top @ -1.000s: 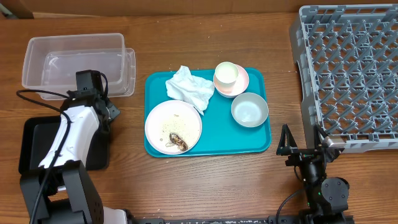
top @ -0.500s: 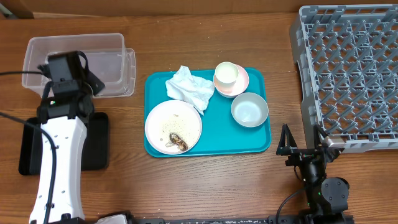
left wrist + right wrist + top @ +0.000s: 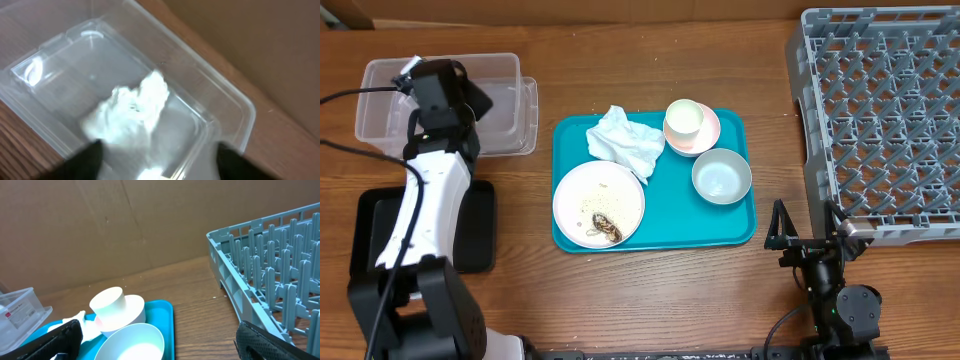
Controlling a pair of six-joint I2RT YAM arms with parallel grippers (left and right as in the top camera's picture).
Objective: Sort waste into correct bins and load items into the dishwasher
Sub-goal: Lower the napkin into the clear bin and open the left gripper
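Observation:
My left gripper hangs over the clear tub, jaws wide apart. In the left wrist view a crumpled white napkin wad lies loose in the tub, ahead of the open gripper. On the teal tray are another white napkin, the white plate with brown food scraps, the grey-blue bowl, and the white cup on the pink dish. My right gripper rests open at the front right, empty, facing the bowl and cup.
The black tray lies under the left arm, in front of the tub. The grey dish rack fills the right side, its near wall beside my right gripper. The teal tray sits mid-table.
The left arm swung from over the black tray up to the clear tub, and its jaws opened, leaving the white wad loose in the tub. The right arm stayed still.

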